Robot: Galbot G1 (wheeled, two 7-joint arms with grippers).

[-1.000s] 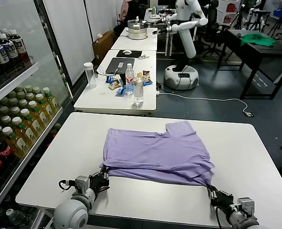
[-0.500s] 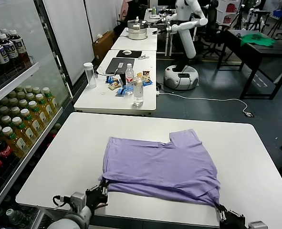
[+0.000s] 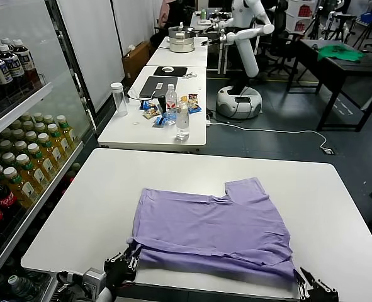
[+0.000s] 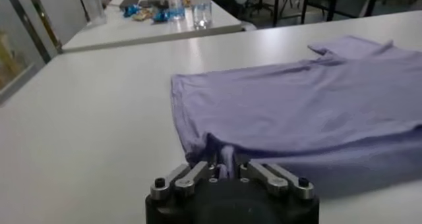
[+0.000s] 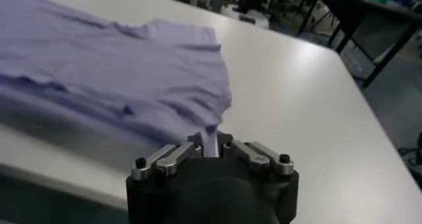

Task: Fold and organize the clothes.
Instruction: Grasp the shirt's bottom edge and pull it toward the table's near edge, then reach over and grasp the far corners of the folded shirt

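Head view: the left gripper [image 3: 124, 263] sits at the table's [image 3: 78, 207] near edge, at about seven o'clock of the lavender T-shirt [image 3: 214, 226], fingers parted around the shirt's near-left corner. The right gripper [image 3: 311, 284] sits at five o'clock, fingers likewise parted, with the near-right corner running between them. Each wrist view shows a tongue of cloth between loosened fingers. The T-shirt lies folded flat mid-table, one sleeve at twelve o'clock.

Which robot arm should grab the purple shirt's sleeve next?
Probably the right. The sleeve sticks out on the T-shirt's right far side, nearer the right pincer than the left pincer.
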